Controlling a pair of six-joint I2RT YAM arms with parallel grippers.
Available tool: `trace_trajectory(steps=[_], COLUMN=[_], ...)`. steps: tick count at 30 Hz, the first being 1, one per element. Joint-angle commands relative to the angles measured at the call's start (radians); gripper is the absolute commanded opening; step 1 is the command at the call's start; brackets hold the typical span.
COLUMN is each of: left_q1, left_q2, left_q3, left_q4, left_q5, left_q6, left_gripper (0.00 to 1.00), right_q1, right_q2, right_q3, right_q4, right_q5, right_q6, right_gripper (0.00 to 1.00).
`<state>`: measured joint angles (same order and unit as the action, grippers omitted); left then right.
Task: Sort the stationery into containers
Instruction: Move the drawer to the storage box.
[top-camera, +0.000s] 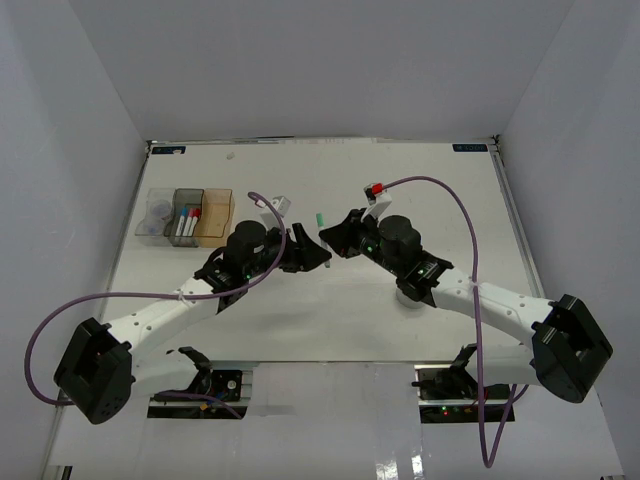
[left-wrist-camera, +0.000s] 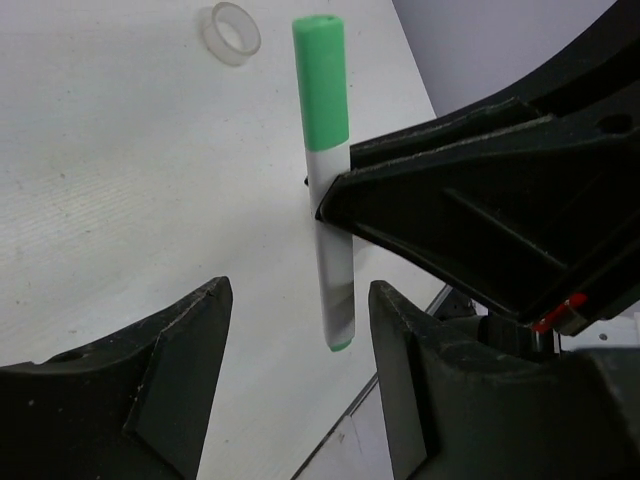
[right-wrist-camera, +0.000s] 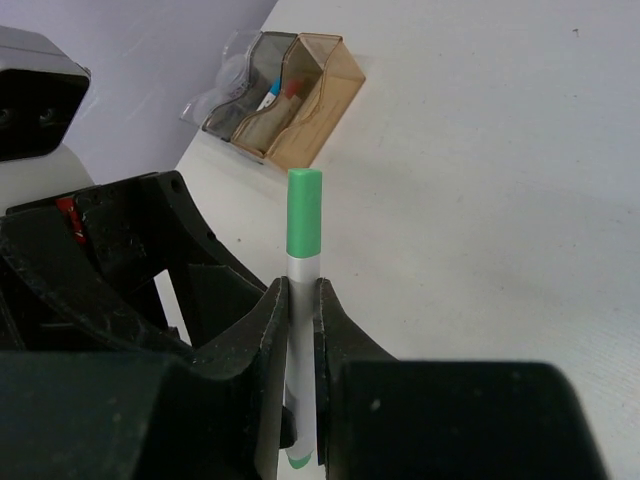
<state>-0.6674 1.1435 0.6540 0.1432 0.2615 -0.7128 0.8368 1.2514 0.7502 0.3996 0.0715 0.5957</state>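
Green-capped marker (right-wrist-camera: 303, 225) is pinched between the right gripper's (right-wrist-camera: 299, 297) fingers; its tail end is flanked, untouched, by the left gripper's (left-wrist-camera: 300, 300) wide-open fingers.

A white table (top-camera: 270, 170) stood boxed in by pale walls (top-camera: 320, 70) on 3 sides. On its far edge sat a blue label (top-camera: 168, 150) at 11 o'clock and a second blue label (top-camera: 468, 148) at 1 o'clock.

The green-capped white marker (right-wrist-camera: 303, 235) sits gripped mid-barrel in the right pincer (right-wrist-camera: 300, 295), cap protruding.
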Motion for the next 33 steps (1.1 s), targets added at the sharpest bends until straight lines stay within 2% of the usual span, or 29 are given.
trace_trajectory(steps=[1,12,13,16,20,27,30,33], left_q1=[-0.023,-0.075,-0.077,-0.077,-0.077,-0.078,-0.077,-0.069], left_q2=[0.002,0.068,0.071,0.065,0.061,0.064,0.062,0.062], left_q3=[0.05,0.061,0.061,0.058,0.064,0.052,0.059,0.087], left_q4=[0.039,0.061,0.061,0.059,0.015,-0.051,-0.115,-0.215], left_q5=[-0.07,-0.094,-0.096,-0.103,-0.105,-0.133,-0.172,-0.235], left_q6=[0.007,0.016,0.018,0.027,0.052,0.056,0.078,0.111], left_gripper=[0.67,0.38,0.33,0.23,0.16,0.12,0.1,0.06], right_q1=[0.01,0.015,0.013,0.013,0.013,0.012,0.002,-0.021], right_q2=[-0.029,-0.043,-0.043,-0.05,-0.064,-0.115,-0.141,-0.173], right_q3=[-0.012,-0.066,-0.068,-0.075,-0.086,-0.114,-0.118,-0.126], right_q4=[0.093,0.134,0.134,0.131,0.117,0.081,0.036,-0.016], right_q5=[0.017,0.037,0.039,0.05,0.071,0.125,0.143,0.155], right_q6=[0.036,0.076,0.078,0.076,0.069,0.033,0.004,-0.027], right_gripper=[0.08,0.08,0.08,0.16,0.26,0.42,0.49,0.59])
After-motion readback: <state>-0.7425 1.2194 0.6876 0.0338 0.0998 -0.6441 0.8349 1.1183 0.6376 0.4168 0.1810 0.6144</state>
